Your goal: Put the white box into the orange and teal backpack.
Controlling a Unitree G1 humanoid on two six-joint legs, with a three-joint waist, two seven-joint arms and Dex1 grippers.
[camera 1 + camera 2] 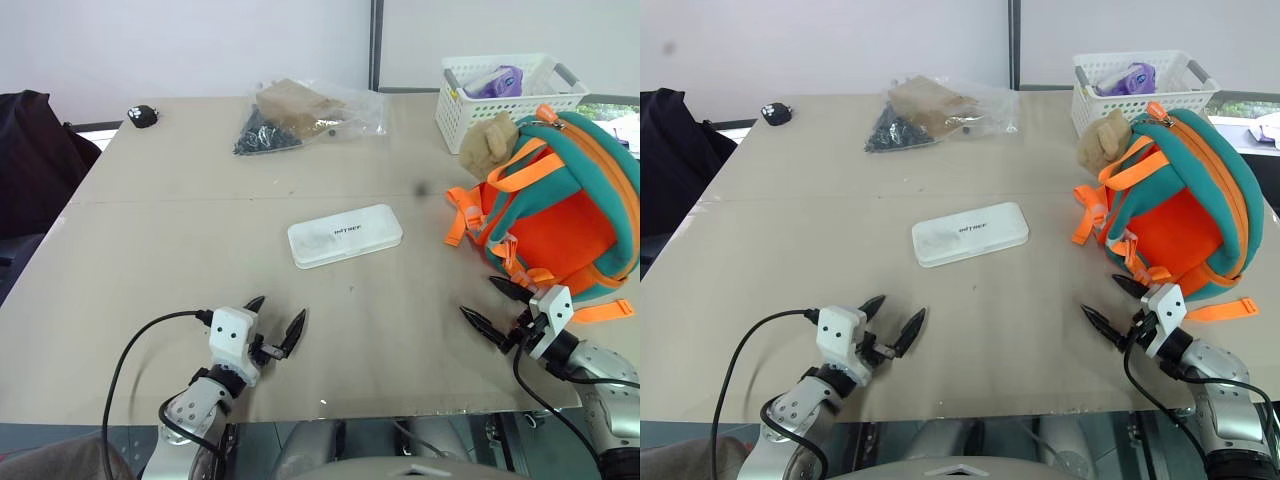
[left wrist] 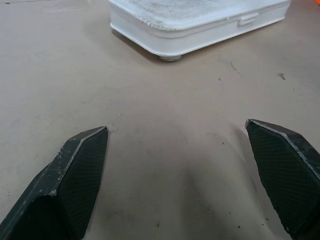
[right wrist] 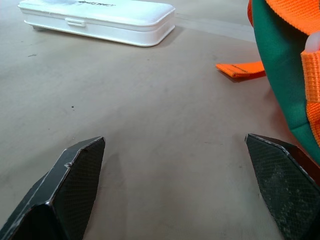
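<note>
The white box (image 1: 345, 236) lies flat on the tan table, near its middle, lid up with small dark lettering. The orange and teal backpack (image 1: 560, 205) rests on its side at the right, a tan plush charm (image 1: 487, 143) at its far end and orange straps trailing onto the table. My left gripper (image 1: 274, 320) hovers low near the front edge, open and empty, the box (image 2: 195, 22) a short way ahead of it. My right gripper (image 1: 497, 308) is open and empty just in front of the backpack (image 3: 287, 65), with the box (image 3: 100, 20) off to its left.
A white slotted basket (image 1: 505, 95) with items stands behind the backpack. A clear plastic bag (image 1: 300, 115) of dark and tan things lies at the back centre. A small black object (image 1: 143, 116) sits at the far left. A dark bag (image 1: 35, 150) stands off the left edge.
</note>
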